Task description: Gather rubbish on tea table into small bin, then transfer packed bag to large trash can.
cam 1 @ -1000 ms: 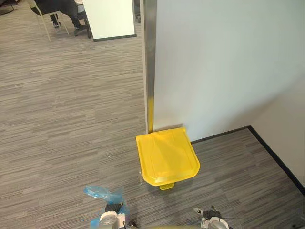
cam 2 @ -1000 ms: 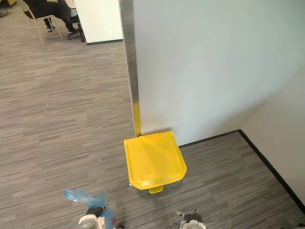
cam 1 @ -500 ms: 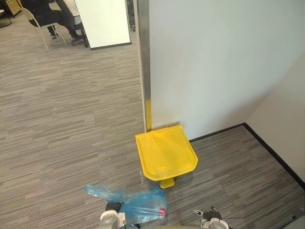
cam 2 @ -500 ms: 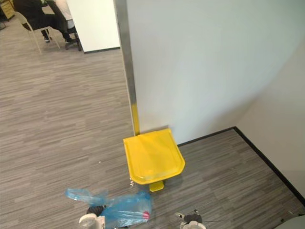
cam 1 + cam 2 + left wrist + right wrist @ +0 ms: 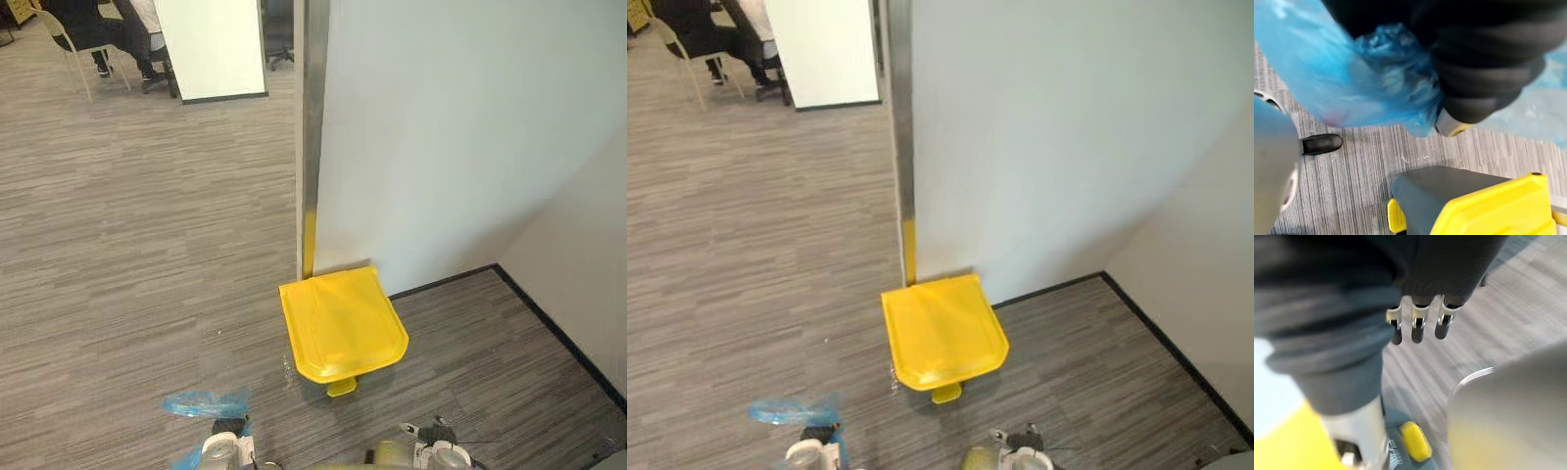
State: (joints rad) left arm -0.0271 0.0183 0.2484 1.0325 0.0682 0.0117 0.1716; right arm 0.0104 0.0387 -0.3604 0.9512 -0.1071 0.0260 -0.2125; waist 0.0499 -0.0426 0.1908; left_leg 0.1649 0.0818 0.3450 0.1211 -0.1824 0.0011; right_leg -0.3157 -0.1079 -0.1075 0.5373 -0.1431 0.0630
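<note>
Grey carpet (image 5: 127,245) runs to a white wall (image 5: 451,127). Left hand (image 5: 1484,73) grips the bunched blue bag (image 5: 1352,83), clear of the floor. Ahead, the yellow bin (image 5: 343,323) stands lid shut against the wall, beside a steel post (image 5: 313,117). Right hand (image 5: 1418,328) hangs empty, fingers loosely straight.

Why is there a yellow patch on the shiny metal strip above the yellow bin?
Left eye view: the metal strip is mirror-shiny and the patch sits right above the yellow bin, so it is probably the bin's reflection. Right eye view: same patch; the white wall looks shadier lower down.
</note>
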